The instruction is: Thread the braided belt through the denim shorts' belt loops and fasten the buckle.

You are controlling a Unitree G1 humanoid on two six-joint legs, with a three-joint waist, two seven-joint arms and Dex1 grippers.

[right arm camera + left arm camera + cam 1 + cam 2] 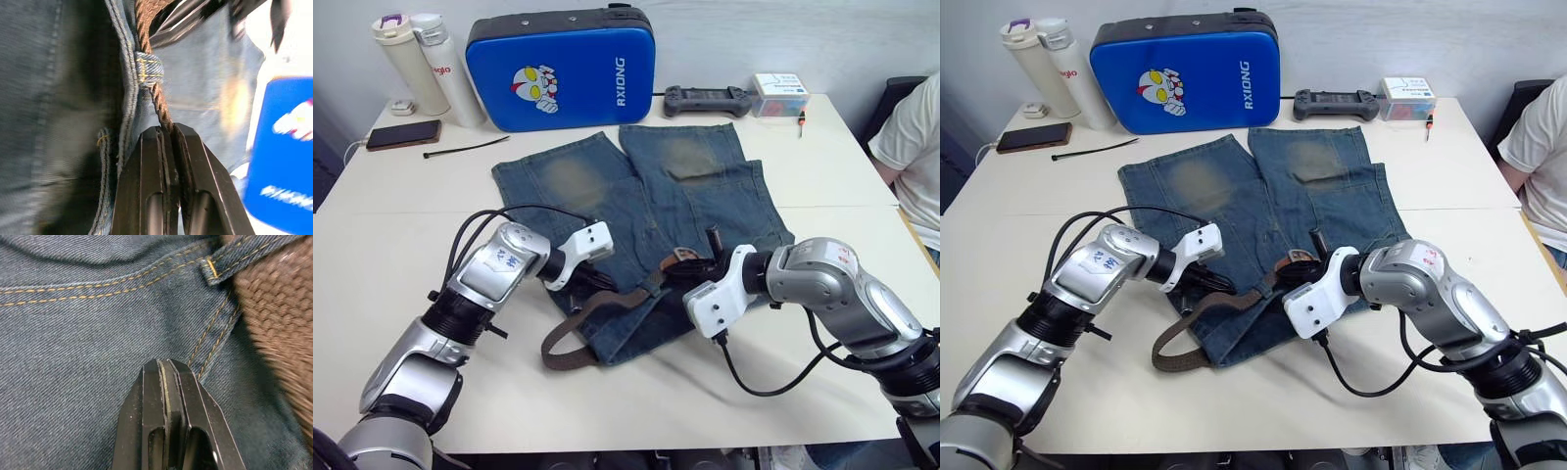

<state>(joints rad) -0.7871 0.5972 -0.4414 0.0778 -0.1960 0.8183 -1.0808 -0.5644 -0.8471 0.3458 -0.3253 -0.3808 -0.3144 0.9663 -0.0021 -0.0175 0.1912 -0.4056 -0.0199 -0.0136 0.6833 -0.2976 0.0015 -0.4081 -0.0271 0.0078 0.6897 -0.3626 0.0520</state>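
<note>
One belt loop holds braided belt above right claw

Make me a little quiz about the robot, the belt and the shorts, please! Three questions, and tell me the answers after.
1. True or false: the right tool is shut on the braided belt.
2. Which thing stands behind the denim shorts? A) a red bucket B) a blue case C) a green ball
3. Fill in: in the right wrist view, the belt runs through one small denim belt ____.

Key:
1. True. Its two fingers pinch the woven strap just below the loop.
2. B. The blue case stands at the far side of the table.
3. loop
</note>
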